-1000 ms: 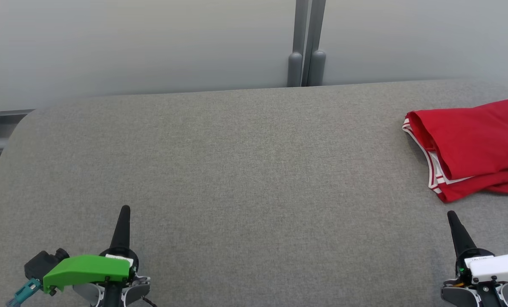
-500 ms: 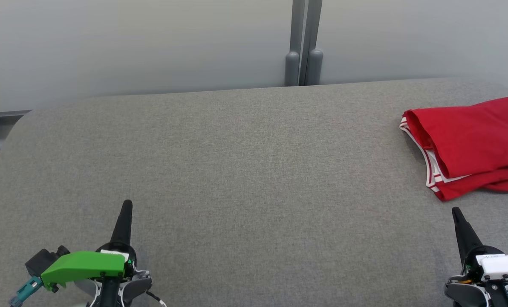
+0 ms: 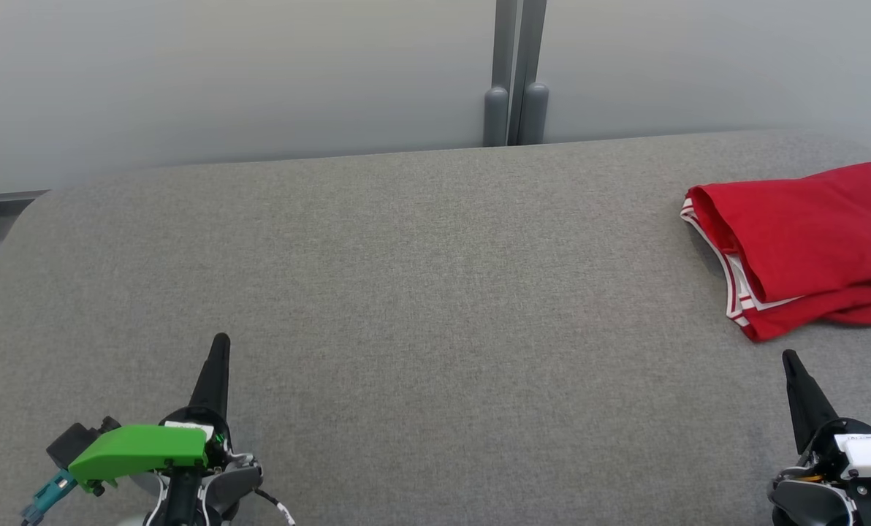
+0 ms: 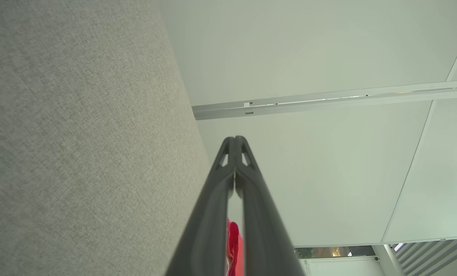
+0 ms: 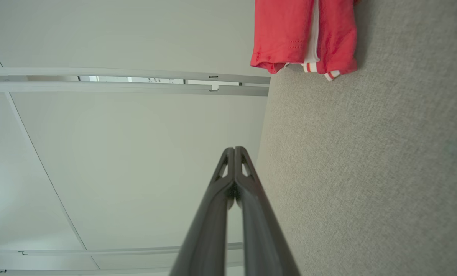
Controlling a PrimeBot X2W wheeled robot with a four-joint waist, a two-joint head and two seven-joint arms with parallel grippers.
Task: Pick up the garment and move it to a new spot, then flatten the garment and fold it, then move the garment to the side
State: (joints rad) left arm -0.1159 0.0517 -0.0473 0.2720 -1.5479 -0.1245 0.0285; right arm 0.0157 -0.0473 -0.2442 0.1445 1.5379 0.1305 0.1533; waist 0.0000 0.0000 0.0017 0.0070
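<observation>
Gripper check first: the left gripper (image 3: 219, 343) has its two dark fingers pressed together with nothing between them, and the right gripper (image 3: 790, 358) is the same, tips together and empty. Both sit low over the grey fabric-covered surface (image 3: 435, 292), pointing forward.

Now the prize: the red fabric garment with white-striped trim (image 3: 801, 248) lies just ahead of the right gripper, near but not touching it, and well apart from the left gripper, far off to that gripper's right. It rests in stacked layers, with the trimmed edges lined up on the side facing the left gripper.

By the look of it, the picking up, flattening and folding are done, and the bundle already sits out at the surface's edge, so the move to the side looks finished too. Little or nothing seems left beyond perhaps a tidy-up of the slightly uneven lower layer.

The count: one garment, two grippers, one surface.
</observation>
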